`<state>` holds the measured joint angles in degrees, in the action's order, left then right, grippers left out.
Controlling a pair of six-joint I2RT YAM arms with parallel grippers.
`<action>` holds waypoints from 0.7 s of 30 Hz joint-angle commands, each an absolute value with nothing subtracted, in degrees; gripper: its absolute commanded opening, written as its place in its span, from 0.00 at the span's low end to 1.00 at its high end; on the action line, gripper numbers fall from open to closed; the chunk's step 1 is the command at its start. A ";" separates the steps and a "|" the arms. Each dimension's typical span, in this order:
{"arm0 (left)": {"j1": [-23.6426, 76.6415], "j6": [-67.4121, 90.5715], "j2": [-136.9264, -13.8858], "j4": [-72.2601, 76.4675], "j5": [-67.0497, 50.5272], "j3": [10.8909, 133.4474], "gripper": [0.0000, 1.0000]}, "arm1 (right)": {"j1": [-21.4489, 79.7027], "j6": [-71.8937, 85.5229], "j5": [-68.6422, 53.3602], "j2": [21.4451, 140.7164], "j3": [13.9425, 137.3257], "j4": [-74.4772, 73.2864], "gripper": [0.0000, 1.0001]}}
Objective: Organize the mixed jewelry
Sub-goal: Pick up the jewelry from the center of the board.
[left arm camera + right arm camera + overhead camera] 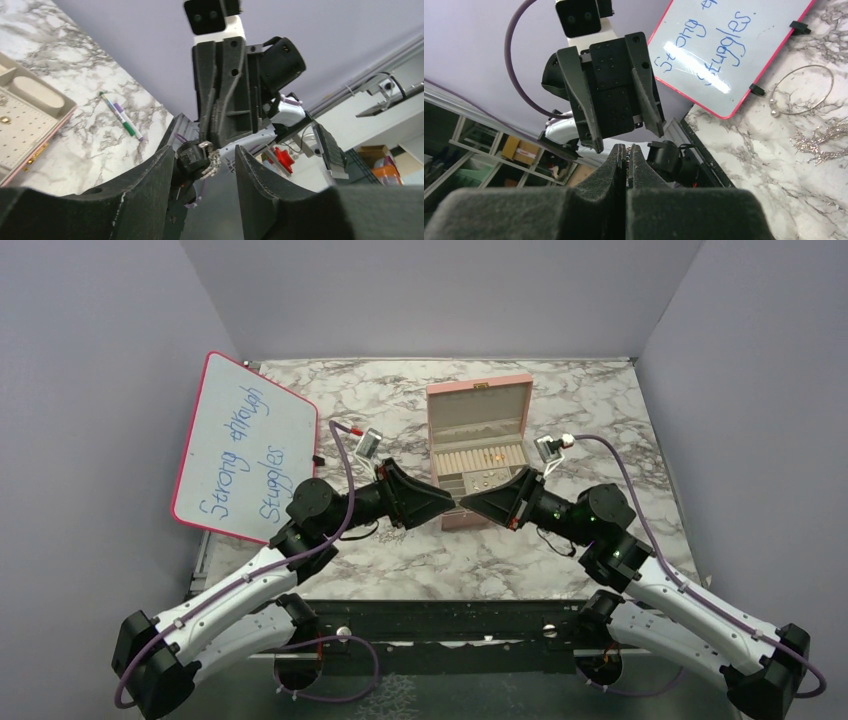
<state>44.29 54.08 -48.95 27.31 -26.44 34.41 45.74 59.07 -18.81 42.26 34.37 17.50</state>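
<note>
My two grippers meet tip to tip in front of the open pink jewelry box point(480, 405). The right gripper point(626, 148) is shut on a small sparkling silver piece point(213, 161), which sticks out past its tips. The left gripper point(204, 151) is open, one finger on each side of that piece without touching it. From above, the left gripper point(445, 504) and right gripper point(470, 502) hide the piece. On the marble lie a thin silver hoop point(804, 90) and a glittering silver strand point(821, 141). A gold piece point(5, 120) sits in the box tray point(30, 125).
A red-framed whiteboard point(245, 445) with blue writing leans at the left. A green-and-white marker pen point(120, 115) lies on the marble right of the box. Grey walls close in the table on three sides. A black rail point(440, 620) runs along the near edge.
</note>
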 commanded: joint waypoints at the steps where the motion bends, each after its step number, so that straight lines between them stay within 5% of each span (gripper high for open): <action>1: 45.57 54.56 -49.79 34.03 -30.74 36.15 0.48 | 45.53 63.14 -17.20 41.46 33.14 22.75 0.01; 15: 47.07 53.35 -52.38 35.07 -31.28 37.70 0.22 | 45.57 66.57 -16.52 41.74 32.00 26.19 0.01; 21: 47.13 53.54 -53.12 35.07 -31.20 38.01 0.24 | 45.59 66.66 -16.92 41.69 32.01 26.37 0.01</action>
